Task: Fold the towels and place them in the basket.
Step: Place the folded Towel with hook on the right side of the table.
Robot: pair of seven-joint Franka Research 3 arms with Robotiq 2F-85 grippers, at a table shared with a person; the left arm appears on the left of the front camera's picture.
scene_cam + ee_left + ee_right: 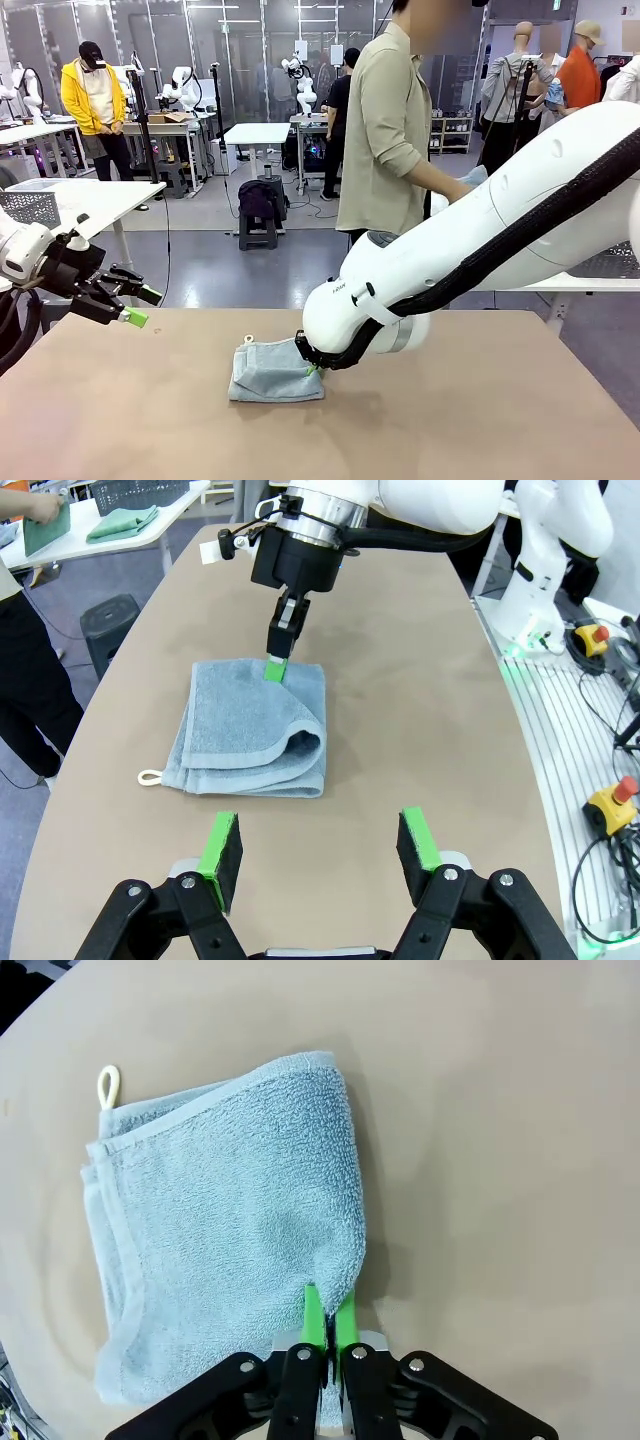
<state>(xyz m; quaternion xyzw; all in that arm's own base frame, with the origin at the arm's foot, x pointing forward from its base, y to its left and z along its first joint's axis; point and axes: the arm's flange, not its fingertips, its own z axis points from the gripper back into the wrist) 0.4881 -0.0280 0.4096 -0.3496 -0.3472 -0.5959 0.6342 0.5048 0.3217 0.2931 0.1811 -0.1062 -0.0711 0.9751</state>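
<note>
Left claw (140,305) hovers off at the near left edge of the brown table (480,420), its green-padded jaws spread wide with nothing between them. In its own wrist view (320,845) they hang above bare tabletop, short of the cloth. Moving toward the middle, a grey-blue towel (272,375) lies flat on the table, folded over on itself into a thick packet. A small white loop (248,339) sticks out at one corner, and the layered edges show plainly from the left wrist (250,730). At the towel's right-hand side the right claw (308,365) has its tips down on the cloth, with the big white arm sloping in behind it from the right. Its jaws are pinched tight together on a tuck of the towel's folded edge (220,1230). Seen close, the two green pads (315,1312) are nearly touching, with only terry between them, and the left wrist view shows the same grip (275,668). Farther right and beyond the table, a person in a beige shirt (385,130) stands at a white side table. On that side table sits the dark mesh basket (140,492), with a mint green towel (120,522) lying just beside it.
</note>
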